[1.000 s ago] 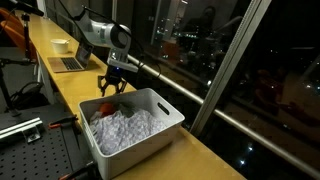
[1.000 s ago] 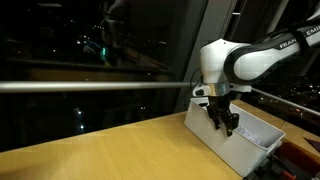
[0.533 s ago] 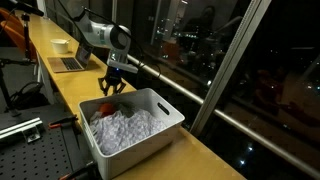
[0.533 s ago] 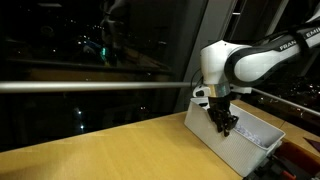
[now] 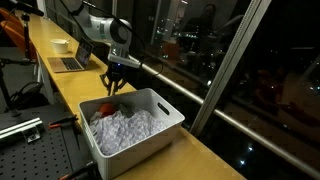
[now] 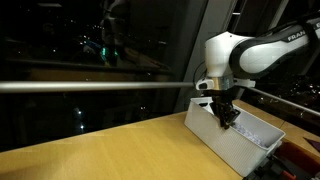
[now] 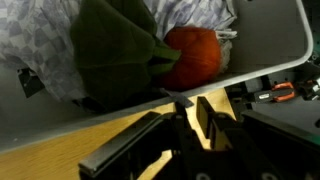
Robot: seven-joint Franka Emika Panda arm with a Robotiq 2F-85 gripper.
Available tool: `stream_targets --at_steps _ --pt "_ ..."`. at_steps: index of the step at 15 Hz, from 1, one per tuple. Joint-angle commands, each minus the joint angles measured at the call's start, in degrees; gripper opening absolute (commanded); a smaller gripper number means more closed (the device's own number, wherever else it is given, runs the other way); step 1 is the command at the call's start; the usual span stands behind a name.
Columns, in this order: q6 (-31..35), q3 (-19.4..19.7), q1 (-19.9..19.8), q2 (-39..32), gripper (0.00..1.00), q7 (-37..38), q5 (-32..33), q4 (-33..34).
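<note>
My gripper [image 5: 113, 88] hangs just outside the rim of a white plastic bin [image 5: 170, 108] on the wooden counter. In the wrist view my gripper [image 7: 190, 115] has its fingers drawn almost together, a thin slit of counter showing between them and nothing held. Past the bin's rim [image 7: 270, 62] lie a red round object [image 7: 192, 55], a dark green cloth [image 7: 115, 45] and a pale patterned cloth [image 7: 40, 40]. The red object [image 5: 105, 109] sits in the bin's corner beside the crumpled pale cloth [image 5: 128, 128]. In an exterior view my gripper [image 6: 226, 112] is just outside the bin [image 6: 235, 145].
A laptop [image 5: 68, 63] and a white bowl [image 5: 61, 45] stand farther along the counter. A glass wall with a metal rail [image 6: 90, 86] runs along the counter's far side. A perforated metal table [image 5: 30, 140] with orange-handled tools [image 7: 280, 92] lies beside the bin.
The fingers have drawn together from a wide spread. The gripper has risen slightly just outside the bin. The things in the bin have not moved.
</note>
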State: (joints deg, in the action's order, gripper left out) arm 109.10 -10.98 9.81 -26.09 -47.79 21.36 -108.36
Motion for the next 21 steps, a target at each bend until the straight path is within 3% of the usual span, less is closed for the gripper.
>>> stream_targets --at_steps 1,10,11,12,13,14,17,21 --pt "-1.3 -0.1 -0.4 4.8 0.2 -0.1 0.1 -2.6" --pt "-0.4 0.0 -1.5 9.7 0.19 0.0 -1.1 -6.7" --pt "0.0 -0.1 -1.6 10.3 0.23 0.3 -1.6 -7.6" --pt "0.4 -0.3 -1.7 11.0 0.44 1.6 -3.2 -8.2" --pt "0.5 -0.5 -1.6 11.5 0.47 3.9 -5.2 -8.4" --pt "-1.0 -0.1 -1.2 8.5 0.29 1.8 -2.6 -5.9" --pt "-0.8 -0.2 -1.2 9.6 0.47 3.4 -4.3 -6.8" --pt "-0.6 -0.2 -1.2 9.9 0.47 3.5 -4.6 -6.9"
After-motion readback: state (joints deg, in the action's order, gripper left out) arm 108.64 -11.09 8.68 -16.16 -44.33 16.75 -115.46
